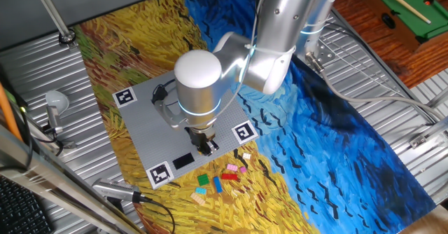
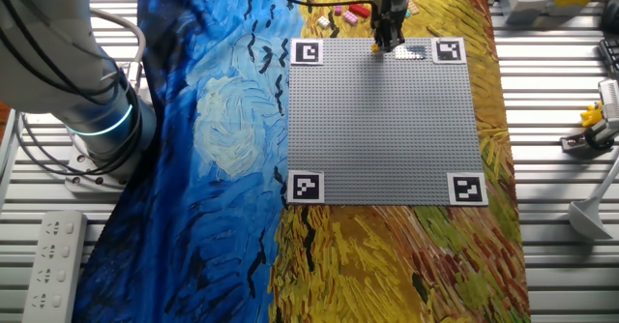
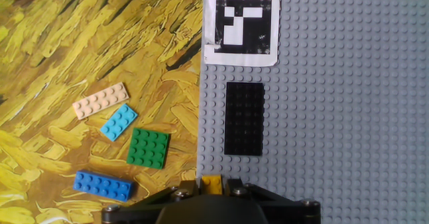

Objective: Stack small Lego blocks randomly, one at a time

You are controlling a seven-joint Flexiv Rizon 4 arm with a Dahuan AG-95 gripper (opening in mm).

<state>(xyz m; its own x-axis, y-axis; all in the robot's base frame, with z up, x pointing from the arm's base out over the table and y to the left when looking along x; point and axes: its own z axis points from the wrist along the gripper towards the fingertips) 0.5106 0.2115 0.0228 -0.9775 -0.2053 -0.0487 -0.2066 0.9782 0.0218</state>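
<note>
My gripper is shut on a small yellow Lego block, which shows between the two black fingers at the bottom of the hand view. It hangs over the near edge of the grey baseplate, just short of a black plate fixed on it. On the cloth to the left lie a tan block, a light blue block, a green block and a blue block. In one fixed view the gripper is low over the baseplate, with loose blocks beyond its edge.
Black-and-white marker tags sit at the baseplate's corners. A painted yellow and blue cloth covers the table. In the other fixed view the gripper is at the baseplate's far edge, with red and pink blocks behind it.
</note>
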